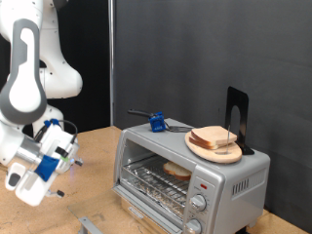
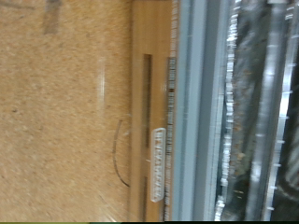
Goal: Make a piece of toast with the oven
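A silver-grey toaster oven (image 1: pixel 190 171) sits on a wooden desk (image 1: pixel 93 180), towards the exterior view's right. Its door appears to hang open, and a piece of toast (image 1: pixel 176 169) lies on the wire rack (image 1: pixel 156 180) inside. Two round knobs (image 1: pixel 198 203) sit on the oven's front panel, on the side towards the exterior view's right.

On top of the oven rests a round wooden plate (image 1: pixel 198 148) stacked with more bread slices (image 1: pixel 214 139). Beside it stand a black bookend-like stand (image 1: pixel 237 119) and a small blue object (image 1: pixel 156 121).

The white robot arm (image 1: pixel 34 73) stands well to the exterior view's left of the oven. Its tool (image 1: pixel 27 184) hangs low over the desk, apart from the oven, with nothing visibly between its fingers. It is fully open.

The wrist view shows only blurred desk surface and metal edges.
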